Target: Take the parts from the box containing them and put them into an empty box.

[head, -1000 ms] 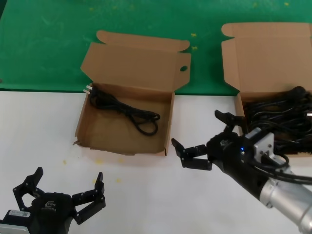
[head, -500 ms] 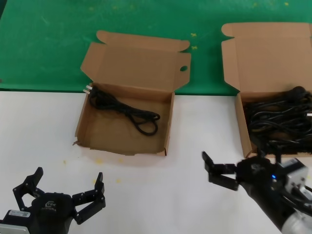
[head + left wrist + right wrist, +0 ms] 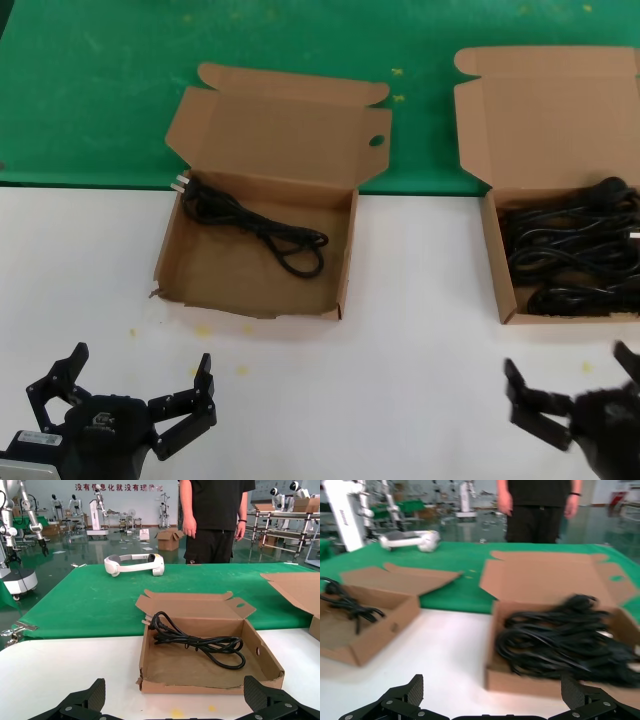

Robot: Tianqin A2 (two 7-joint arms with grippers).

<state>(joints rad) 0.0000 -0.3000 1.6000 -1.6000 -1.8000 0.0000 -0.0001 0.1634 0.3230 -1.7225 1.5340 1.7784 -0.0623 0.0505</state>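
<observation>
A box with a round hole in its lid sits left of centre and holds one black cord, also visible as a coiled cord behind the ragged front edge. At the right, the other box is full of tangled black cords, a heap of cords. My right gripper hangs open and empty over the white table, in front of that box. My left gripper stays parked, open, at the near left.
A green mat covers the far half of the table, and the near half is white tabletop. On the far edge of the mat lies a white headset, and a person stands beyond the table.
My right gripper has drawn back from between the two boxes toward the near right corner, open and empty throughout. The left gripper and both boxes have not moved.
</observation>
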